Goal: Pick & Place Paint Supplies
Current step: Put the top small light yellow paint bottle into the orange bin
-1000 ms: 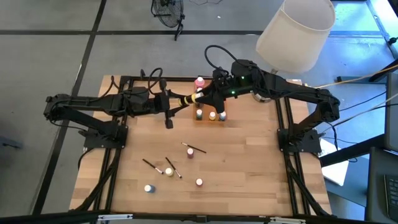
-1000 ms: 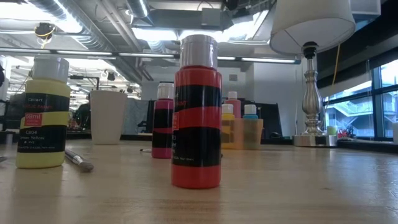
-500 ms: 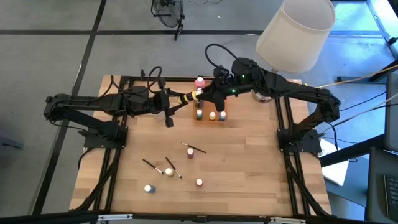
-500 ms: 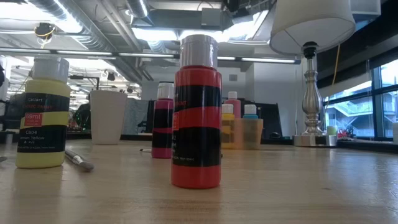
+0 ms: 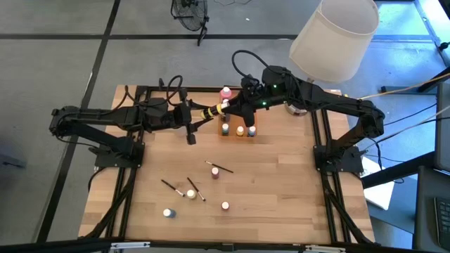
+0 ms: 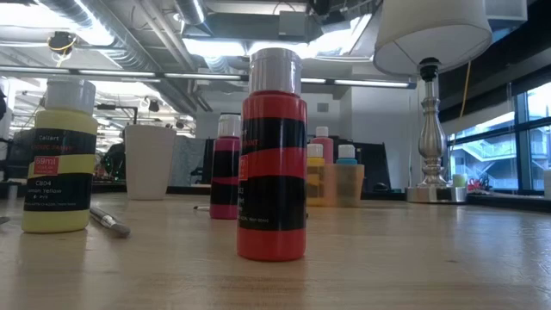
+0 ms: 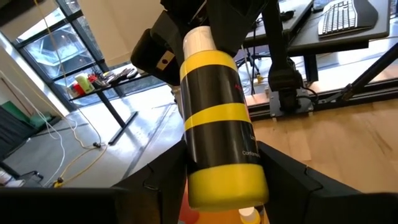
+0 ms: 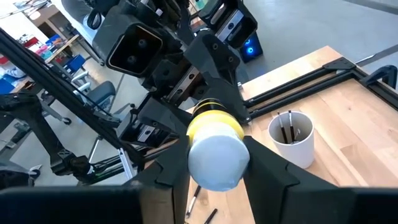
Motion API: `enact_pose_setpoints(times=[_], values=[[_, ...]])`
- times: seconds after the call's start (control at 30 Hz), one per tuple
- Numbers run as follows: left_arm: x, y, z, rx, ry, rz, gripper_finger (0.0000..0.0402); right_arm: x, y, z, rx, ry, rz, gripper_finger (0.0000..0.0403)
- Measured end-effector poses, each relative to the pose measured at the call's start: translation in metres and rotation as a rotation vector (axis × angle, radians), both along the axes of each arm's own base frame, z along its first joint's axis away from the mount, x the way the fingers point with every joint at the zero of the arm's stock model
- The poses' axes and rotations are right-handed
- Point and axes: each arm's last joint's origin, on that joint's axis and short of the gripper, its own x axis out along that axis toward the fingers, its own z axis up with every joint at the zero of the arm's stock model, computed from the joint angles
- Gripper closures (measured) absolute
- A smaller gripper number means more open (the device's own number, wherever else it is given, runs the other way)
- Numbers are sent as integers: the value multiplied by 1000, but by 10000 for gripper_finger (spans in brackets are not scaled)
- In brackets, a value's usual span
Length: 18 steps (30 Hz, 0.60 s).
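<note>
Holding the yellow-and-black bottle (image 5: 213, 109) above the worktop's (image 5: 281, 183) far edge, your left tool (image 5: 204, 112) grips its base; your right tool (image 5: 228, 107) clamps its white cap.

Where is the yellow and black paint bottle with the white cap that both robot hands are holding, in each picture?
High view: yellow-and-black bottle lies level between left gripper and right gripper, by the left edge of the orange plastic organizer.
Low view: not in it; the yellow bottle there stands on the table.
Left wrist view: bottle centre, base between the fingers.
Right wrist view: white cap centre.
Shared landmark: the two grippers meeting.
</note>
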Motion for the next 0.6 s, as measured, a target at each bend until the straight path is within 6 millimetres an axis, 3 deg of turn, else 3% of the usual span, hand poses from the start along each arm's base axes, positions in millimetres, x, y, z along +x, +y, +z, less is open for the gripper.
enact_pose_setpoints(times=[0.33, 0.6], values=[[0, 0, 0, -50, -16, 2, 229, 0, 0, 0, 0, -2, 3, 283], [0, 0, -1, -42, -4, 22, 200, 1, 0, 0, -1, -2, 4, 283]])
